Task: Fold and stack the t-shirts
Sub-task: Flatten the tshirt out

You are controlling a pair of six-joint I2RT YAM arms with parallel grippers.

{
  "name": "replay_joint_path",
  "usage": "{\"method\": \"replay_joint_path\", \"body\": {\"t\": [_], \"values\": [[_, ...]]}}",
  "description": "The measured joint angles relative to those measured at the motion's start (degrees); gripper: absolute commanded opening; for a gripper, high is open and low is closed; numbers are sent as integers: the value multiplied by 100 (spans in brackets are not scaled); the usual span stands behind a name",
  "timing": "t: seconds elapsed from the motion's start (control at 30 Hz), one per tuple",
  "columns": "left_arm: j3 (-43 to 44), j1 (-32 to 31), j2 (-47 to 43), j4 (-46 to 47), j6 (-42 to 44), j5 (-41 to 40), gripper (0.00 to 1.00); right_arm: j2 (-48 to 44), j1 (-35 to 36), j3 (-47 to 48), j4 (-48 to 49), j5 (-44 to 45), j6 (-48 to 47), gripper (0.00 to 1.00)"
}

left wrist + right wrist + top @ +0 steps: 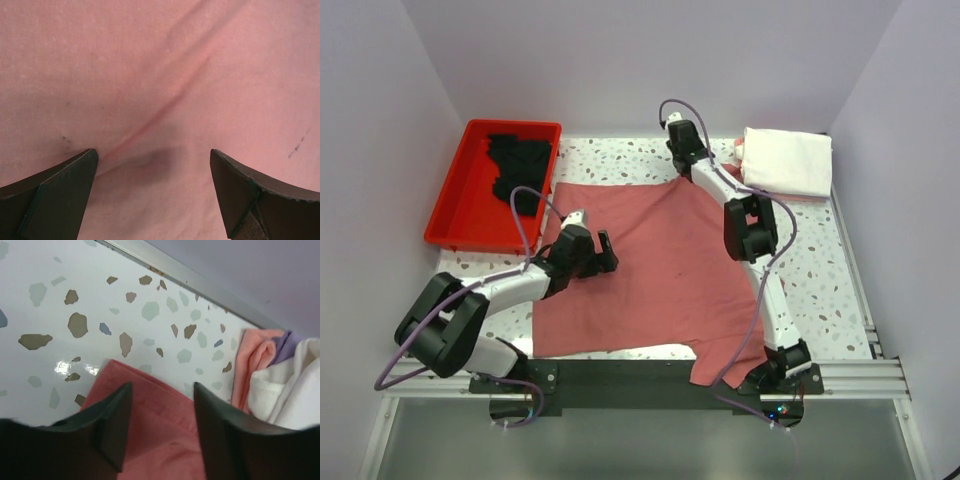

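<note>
The left claw [154,162] gapes wide, the dusty-rose shirt [650,280] directly beneath. The right claw [162,402] stands parted over that shirt's corner, folded shirts [285,385] just beside.

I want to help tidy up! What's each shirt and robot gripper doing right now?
Dusty-rose cloth t-shirt: spread flat, unfolded.
Black cloth t-shirt: crumpled in red plastic tray.
White cloth t-shirt: folded, top of stack.
Left gripper: open, over rose shirt.
Right gripper: part open at rose shirt's far corner.
</note>
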Motion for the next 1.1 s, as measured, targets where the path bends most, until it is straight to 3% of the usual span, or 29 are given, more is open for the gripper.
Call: {"method": "replay_joint_path", "body": {"t": [0.03, 0.37, 0.53, 0.67, 0.9, 1.1], "values": [[-22, 0, -31, -9, 0, 0, 100, 0, 13, -15, 24, -26, -37, 98], [-195, 0, -444, -398, 4, 85, 100, -949, 264, -1108, 256, -304, -24, 99], [-181, 0, -691, -914, 31, 55, 100, -1690, 94, -1628, -87, -638, 822, 99], [92, 0, -734, -1204, 140, -20, 100, -2142, -363, -1818, -442, -1423, 1915, 99], [866, 0, -516, -1189, 258, -131, 100, -2052, -1045, -1821, -809, -2236, 3128, 99], [1084, -20, 212, -804, 256, 306, 100, -1683, -1054, -1818, -857, -2706, 3674, 99]]}}
